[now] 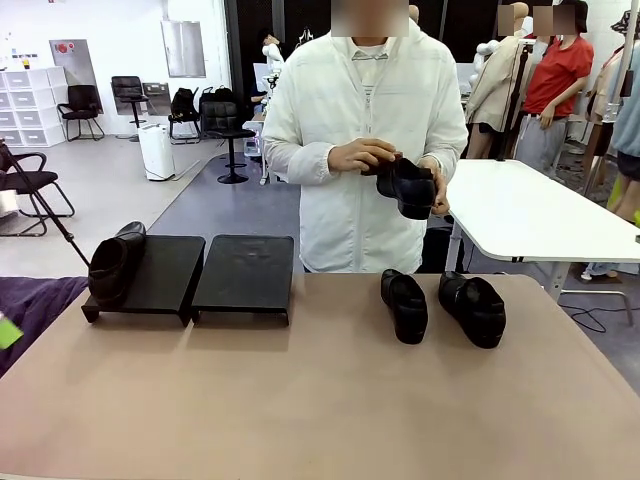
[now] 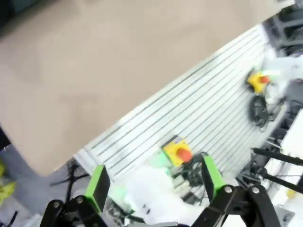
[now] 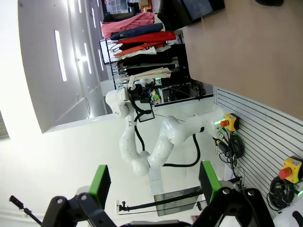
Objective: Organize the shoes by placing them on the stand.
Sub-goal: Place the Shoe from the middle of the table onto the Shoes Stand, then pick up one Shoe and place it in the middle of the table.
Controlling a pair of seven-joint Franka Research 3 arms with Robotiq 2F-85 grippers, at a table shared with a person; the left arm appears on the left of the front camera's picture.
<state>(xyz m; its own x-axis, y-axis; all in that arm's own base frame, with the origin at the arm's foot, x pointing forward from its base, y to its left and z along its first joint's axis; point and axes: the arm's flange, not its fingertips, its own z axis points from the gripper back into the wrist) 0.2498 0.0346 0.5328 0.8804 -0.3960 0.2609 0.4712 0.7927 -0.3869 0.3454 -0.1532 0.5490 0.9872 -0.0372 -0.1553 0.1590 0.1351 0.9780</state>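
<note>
Front view, left to right. The stand (image 1: 245, 272) sat at the far left of the worktop (image 1: 300, 400), its two panels side by side. The racked shoe (image 1: 113, 265) rested on the outer edge of the left panel. The rest of that panel and all of the right panel were bare.

Middle: a person (image 1: 330, 120) stood at the far side and gripped the held shoe (image 1: 408, 185) in both palms at chest height, clear of the worktop.

Right: the left loose shoe (image 1: 404, 305) and the right loose shoe (image 1: 473, 308) lay near each other on the worktop, well apart from the stand.

Judgement: one shoe of four was placed, and the second was the step in hand, in the person's keeping. The next move would call for carrying it across to the bare panel beside the racked shoe and setting it down flat without nudging that one.

The wrist views supplied what the front view lacked.

- **Left wrist view:** the left hand (image 2: 155, 182) had its fingers apart with nothing between them. It looked over the worktop's edge at a slatted base and a yellow stop button (image 2: 177, 151).
- **Right wrist view:** the right hand (image 3: 152, 182) also had its fingers apart and was empty. Beyond it were the white left arm (image 3: 156, 142) and a clothes rail (image 3: 137, 33).
</note>
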